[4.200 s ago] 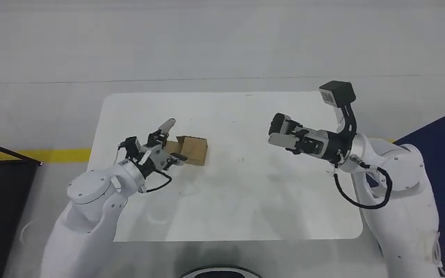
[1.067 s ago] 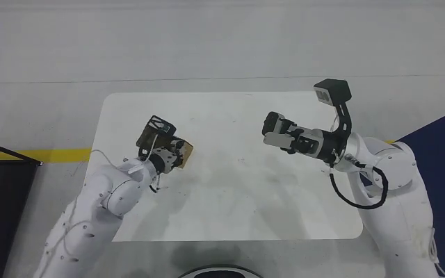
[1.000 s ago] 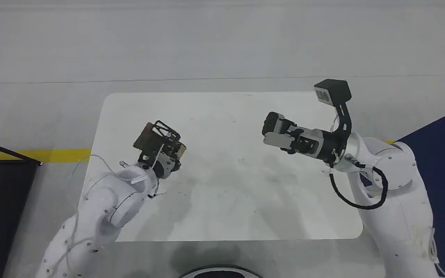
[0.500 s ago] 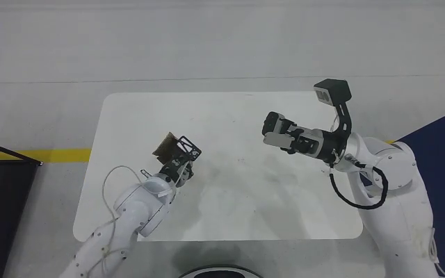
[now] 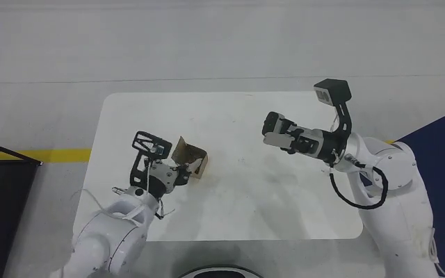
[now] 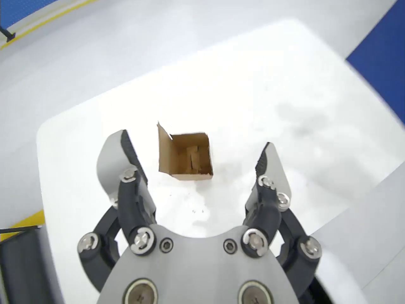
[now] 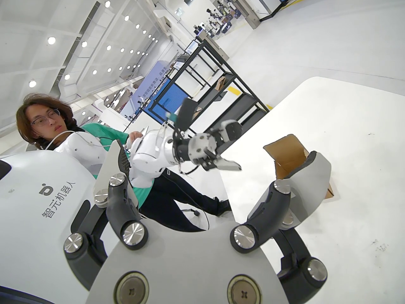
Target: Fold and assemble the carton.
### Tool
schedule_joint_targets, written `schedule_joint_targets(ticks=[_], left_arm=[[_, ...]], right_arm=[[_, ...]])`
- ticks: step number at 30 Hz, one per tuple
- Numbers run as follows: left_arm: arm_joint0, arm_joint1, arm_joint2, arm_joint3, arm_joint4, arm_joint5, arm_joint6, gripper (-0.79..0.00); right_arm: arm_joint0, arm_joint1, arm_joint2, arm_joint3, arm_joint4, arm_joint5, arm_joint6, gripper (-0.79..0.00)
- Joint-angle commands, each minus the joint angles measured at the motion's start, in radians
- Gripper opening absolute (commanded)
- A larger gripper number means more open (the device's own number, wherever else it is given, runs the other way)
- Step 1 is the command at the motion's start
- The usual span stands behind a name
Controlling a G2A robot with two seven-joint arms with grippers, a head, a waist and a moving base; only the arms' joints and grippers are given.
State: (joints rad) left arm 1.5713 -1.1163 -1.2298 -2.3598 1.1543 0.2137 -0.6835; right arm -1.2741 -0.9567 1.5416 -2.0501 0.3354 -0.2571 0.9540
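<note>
So, the left fingers (image 6: 117, 156) first: they're spread wide with nothing between them, hanging over the table (image 5: 278, 201) toward its left edge. The carton (image 6: 185, 159) sits straight ahead of them, lined up with the gap but apart from both, no contact that I can make out. It's standing on the table in the left half, roughly midway between the near and far edges. Its mouth is open upward, with one flap (image 6: 163, 150) sticking up on a side, and the bottom looks already folded in.

It's pretty much square, so there's no real long axis to worry about. What matters imo is that the fingers come down across two opposite walls, and the gap looks wide enough for that. The upright flap is on the side of one finger, so going straight forward could catch it, or shove the box instead of folding anything.

The right fingers (image 7: 316, 172) are well apart from all this, up over the right half of the table, spread too and holding nothing, pointed roughly toward the carton. The left pair is clearly nearer, so I'd guess the next touch is theirs.
</note>
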Motion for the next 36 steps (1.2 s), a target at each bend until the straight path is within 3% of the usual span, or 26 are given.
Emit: schedule_joint_targets(ticks=[1, 4, 7, 10, 13, 14, 17, 20, 21, 24, 30, 36], left_arm=[[0.063, 0.000, -0.145, 0.010, -0.216, 0.012, 0.098, 0.000], [0.185, -0.001, -0.355, 0.023, -0.526, -0.030, 0.151, 0.000], [0.254, -0.003, -0.513, 0.149, -0.792, -0.155, 0.154, 0.000], [0.258, -0.001, -0.574, 0.285, -0.928, -0.241, 0.112, 0.000], [0.212, 0.002, -0.562, 0.394, -0.975, -0.264, 0.061, 0.000], [0.193, 0.002, -0.551, 0.426, -0.965, -0.254, 0.053, 0.000], [0.124, 0.004, -0.498, 0.482, -0.889, -0.204, 0.049, 0.000], [0.024, 0.003, -0.420, 0.530, -0.798, -0.113, 0.058, 0.000], [-0.015, 0.002, -0.385, 0.543, -0.746, -0.071, 0.063, 0.000], [-0.134, -0.005, -0.268, 0.588, -0.641, 0.009, 0.057, 0.000], [-0.336, -0.028, -0.076, 0.730, -0.570, 0.044, 0.000, 0.000], [-0.482, -0.060, 0.086, 0.888, -0.540, 0.063, -0.018, 0.000]], right_arm=[[0.000, 0.000, 0.000, 0.000, 0.000, 0.000, 0.000, 0.000], [0.000, 0.000, 0.000, 0.000, 0.000, 0.000, 0.000, 0.000], [-0.003, 0.000, -0.002, -0.005, -0.019, 0.010, -0.008, 0.000], [0.017, 0.002, -0.044, -0.028, -0.135, 0.093, -0.012, 0.000], [0.088, -0.006, -0.161, 0.005, -0.192, 0.126, -0.003, 0.000], [0.118, -0.011, -0.208, 0.024, -0.207, 0.135, -0.004, 0.000], [0.201, -0.029, -0.324, 0.086, -0.233, 0.142, -0.024, -0.419], [0.267, -0.047, -0.415, 0.147, -0.241, 0.132, -0.050, -0.662], [0.286, -0.052, -0.440, 0.167, -0.255, 0.132, -0.063, -0.785], [0.320, -0.070, -0.511, 0.205, -0.275, 0.118, -0.112, -0.785], [0.349, -0.098, -0.629, 0.251, -0.336, 0.113, -0.153, -0.785], [0.284, -0.083, -0.535, 0.196, -0.379, 0.126, -0.233, -0.785]])
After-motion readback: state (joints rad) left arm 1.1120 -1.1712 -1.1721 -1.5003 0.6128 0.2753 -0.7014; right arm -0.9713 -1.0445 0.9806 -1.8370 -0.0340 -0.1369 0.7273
